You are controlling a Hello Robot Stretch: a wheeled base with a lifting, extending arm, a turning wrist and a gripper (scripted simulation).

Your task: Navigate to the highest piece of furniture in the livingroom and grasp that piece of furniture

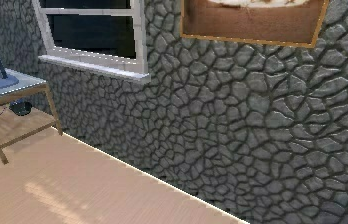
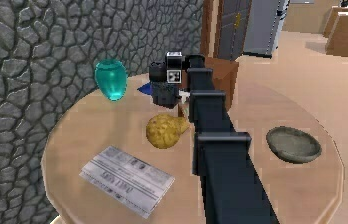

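Arm side view, nearest first: a paper (image 2: 127,180) lies flat on the round table (image 2: 72,140), close to its near rim. The arm (image 2: 227,165) runs out over the top just right of it. A dark bowl (image 2: 294,143) sits off to the arm's right, well apart from the rest. Farther out a yellow lump (image 2: 164,130) rests just beside the arm, and past that is the claw (image 2: 162,92). A teal vase (image 2: 109,80) stands near it, toward the stone wall (image 2: 32,70). Behind everything is a wooden door (image 2: 232,40).

I take this table as the piece to grasp, though I cannot confirm it is the tallest in the room. It lies straight below the claw and spreads out on all sides of it, so I judge the coming move to be a drop, not a reach. Its far rim lies only a little beyond the fingers. I cannot tell whether the claw touches the top. With tabletop and clutter right behind it, I cannot tell whether it holds anything either.

In the forward view, wood floor (image 1: 72,190) leads to a low side table (image 1: 22,95) at the left. Past it come the window (image 1: 92,30) and a framed picture (image 1: 252,20).
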